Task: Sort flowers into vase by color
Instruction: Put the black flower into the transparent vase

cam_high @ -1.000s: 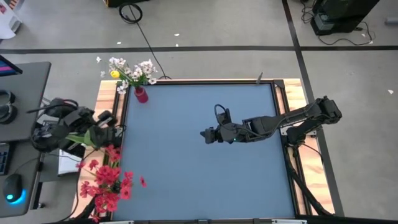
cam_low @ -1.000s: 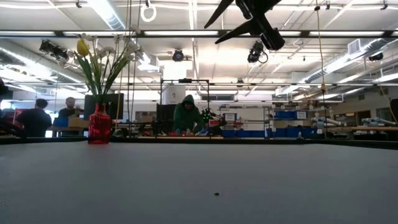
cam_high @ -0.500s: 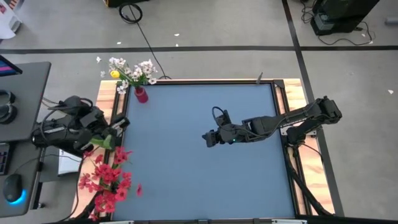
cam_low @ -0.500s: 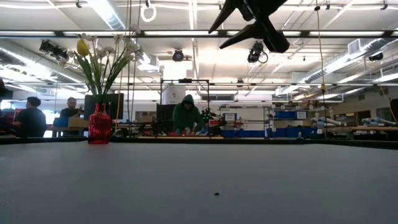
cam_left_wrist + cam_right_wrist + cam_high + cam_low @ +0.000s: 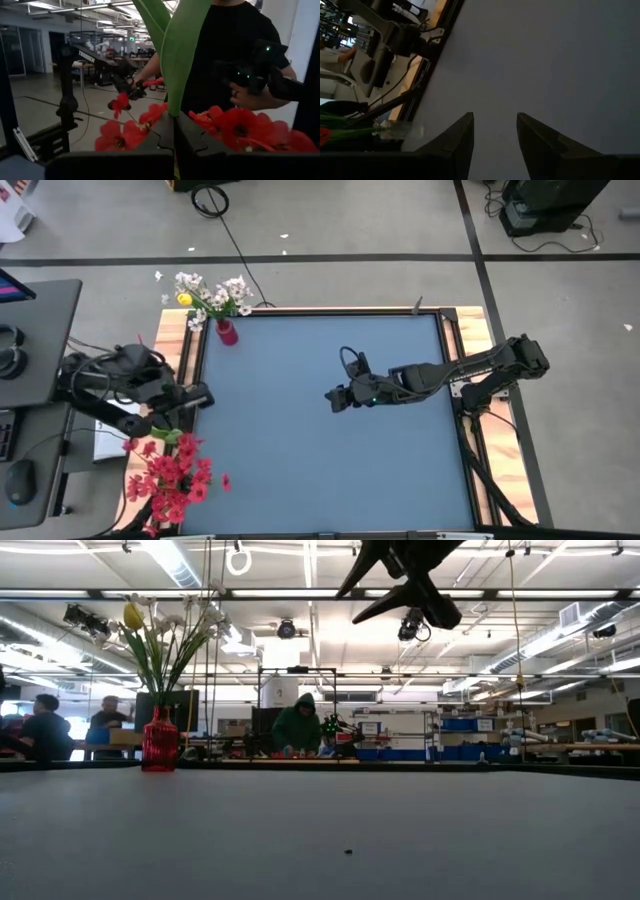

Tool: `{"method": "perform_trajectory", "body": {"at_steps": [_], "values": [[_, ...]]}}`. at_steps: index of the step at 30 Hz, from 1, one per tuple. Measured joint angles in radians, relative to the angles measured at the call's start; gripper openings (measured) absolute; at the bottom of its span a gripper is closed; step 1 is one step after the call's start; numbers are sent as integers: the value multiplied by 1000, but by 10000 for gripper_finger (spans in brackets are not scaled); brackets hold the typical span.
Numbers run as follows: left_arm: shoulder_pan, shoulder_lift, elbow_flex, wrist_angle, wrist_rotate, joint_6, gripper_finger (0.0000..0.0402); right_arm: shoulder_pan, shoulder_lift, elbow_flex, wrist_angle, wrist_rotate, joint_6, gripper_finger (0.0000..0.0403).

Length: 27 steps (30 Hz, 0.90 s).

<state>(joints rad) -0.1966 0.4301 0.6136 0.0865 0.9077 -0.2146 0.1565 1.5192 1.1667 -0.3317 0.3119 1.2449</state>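
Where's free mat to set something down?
Nearly the whole blue mat is bare, from the red vase corner to the right rail, under the raised right gripper. Crowded: left edge, left gripper holding red flowers.

I see the red flowers (image 5: pixel 172 480) in a clear glass vase at the lower left of the high view, hanging over the table's left edge, green stems running up toward the left gripper (image 5: pixel 200 395), which is clamped on them. White and yellow flowers (image 5: pixel 210 295) stand upright in a small red vase (image 5: pixel 227 332) at the upper left.

1 red vase (image 5: pixel 227 332), 1 red flower bunch (image 5: pixel 172 476), 2 arms, at least 4 people.
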Motion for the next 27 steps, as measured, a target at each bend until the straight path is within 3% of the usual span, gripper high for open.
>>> {"method": "perform_trajectory", "body": {"at_steps": [7, 17, 27], "values": [[-4, -140, 0, -230, -30, -3, 0, -11, 0, 0, 0, 0, -8, 158], [-4, -316, 1, -553, -175, 79, 0, -27, 0, 0, 0, -19, -9, 158], [-4, -427, 5, -712, -181, 115, 0, -28, 0, 0, -11, -27, 12, 158]]}}
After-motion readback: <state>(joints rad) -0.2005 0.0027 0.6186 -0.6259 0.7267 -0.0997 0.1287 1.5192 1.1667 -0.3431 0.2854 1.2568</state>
